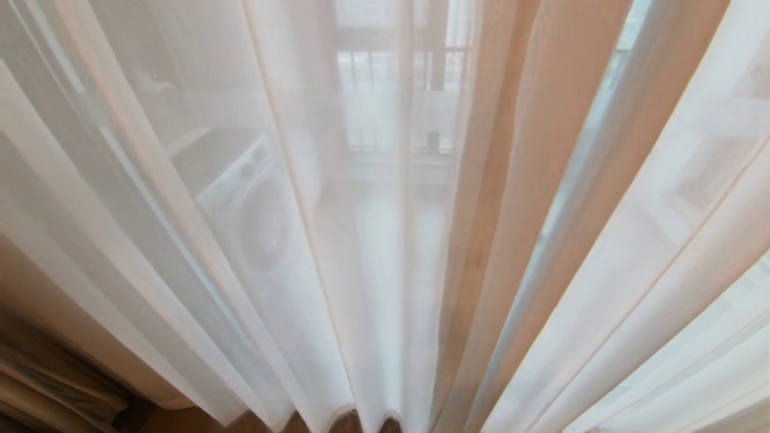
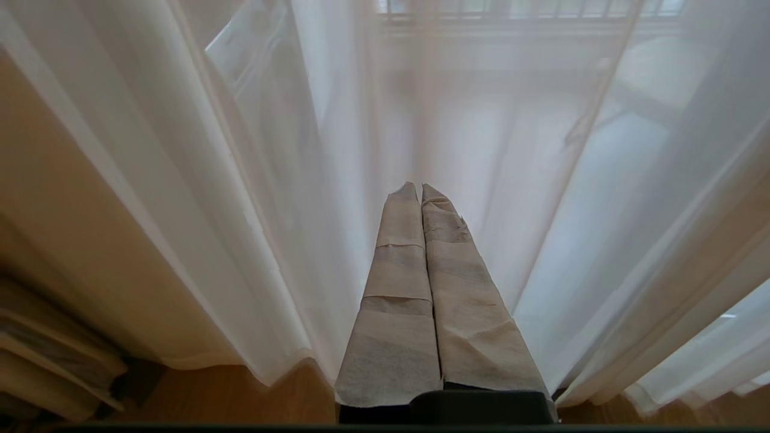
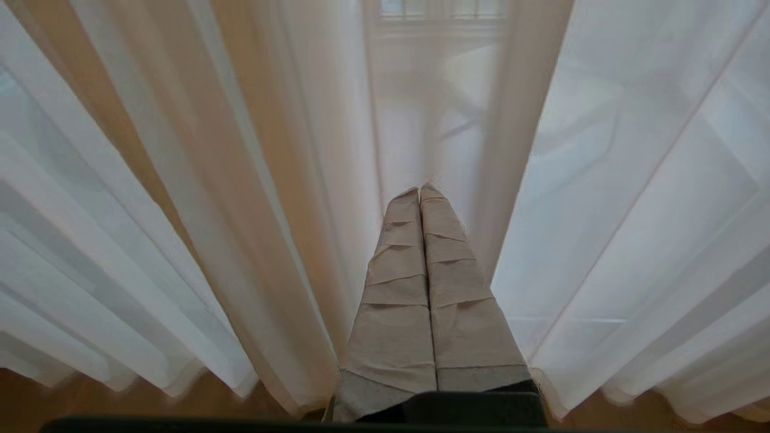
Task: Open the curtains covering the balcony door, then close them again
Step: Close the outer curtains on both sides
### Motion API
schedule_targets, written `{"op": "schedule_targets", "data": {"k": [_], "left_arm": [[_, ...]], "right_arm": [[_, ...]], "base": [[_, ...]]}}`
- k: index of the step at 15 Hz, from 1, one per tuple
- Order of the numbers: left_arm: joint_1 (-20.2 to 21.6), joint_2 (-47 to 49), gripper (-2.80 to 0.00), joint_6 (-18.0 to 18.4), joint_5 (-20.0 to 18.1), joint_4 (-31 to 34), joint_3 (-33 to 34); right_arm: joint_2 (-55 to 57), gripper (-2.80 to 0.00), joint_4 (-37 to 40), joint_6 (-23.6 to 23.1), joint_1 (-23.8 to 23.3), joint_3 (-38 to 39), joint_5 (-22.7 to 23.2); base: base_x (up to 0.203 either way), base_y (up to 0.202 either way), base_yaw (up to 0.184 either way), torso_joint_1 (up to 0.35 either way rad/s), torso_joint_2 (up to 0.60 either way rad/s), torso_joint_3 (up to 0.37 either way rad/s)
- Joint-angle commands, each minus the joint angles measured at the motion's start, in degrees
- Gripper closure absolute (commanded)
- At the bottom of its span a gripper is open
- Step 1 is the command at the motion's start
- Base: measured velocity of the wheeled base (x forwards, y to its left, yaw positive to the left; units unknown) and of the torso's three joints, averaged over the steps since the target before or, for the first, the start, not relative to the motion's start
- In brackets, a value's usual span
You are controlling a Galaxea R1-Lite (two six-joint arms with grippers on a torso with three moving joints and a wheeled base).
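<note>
White translucent sheer curtains [image 1: 373,240] hang in pleats across the whole head view, down to the floor. A heavier beige drape [image 1: 36,313] shows at the lower left. The balcony door is hidden behind the sheers; only blurred shapes show through. In the left wrist view my left gripper [image 2: 419,187] is shut, its tape-wrapped fingers [image 2: 397,288] pressed together and pointing at the sheers [image 2: 240,210], with nothing between them. In the right wrist view my right gripper [image 3: 419,191] is likewise shut and empty, close before the sheer folds [image 3: 601,210]. Neither arm shows in the head view.
A wooden floor [image 2: 228,397] runs under the curtain hems. Through the fabric a washing machine [image 1: 258,210] and a barred railing [image 1: 397,90] appear faintly on the balcony. The bunched drape [image 2: 42,355] lies at the left edge of the left wrist view.
</note>
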Motion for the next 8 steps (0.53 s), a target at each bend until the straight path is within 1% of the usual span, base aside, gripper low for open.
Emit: {"op": "schedule_targets", "data": {"k": [1, 4, 8], "left_arm": [[0.0, -0.1, 0.00, 0.0, 0.0, -0.1, 0.0], [0.0, -0.1, 0.00, 0.0, 0.0, -0.1, 0.0], [0.0, -0.1, 0.00, 0.0, 0.0, -0.1, 0.0]], "right_arm": [[0.0, 0.00, 0.0, 0.0, 0.0, 0.0, -0.1], [0.0, 0.00, 0.0, 0.0, 0.0, 0.0, -0.1], [0.0, 0.00, 0.0, 0.0, 0.0, 0.0, -0.1]], "base": [[0.000, 0.192, -0.019, 0.022, -0.01, -0.017], [0.000, 0.191, -0.024, 0.002, 0.01, 0.002], [0.000, 0.191, 0.000, 0.002, 0.00, 0.003]]}}
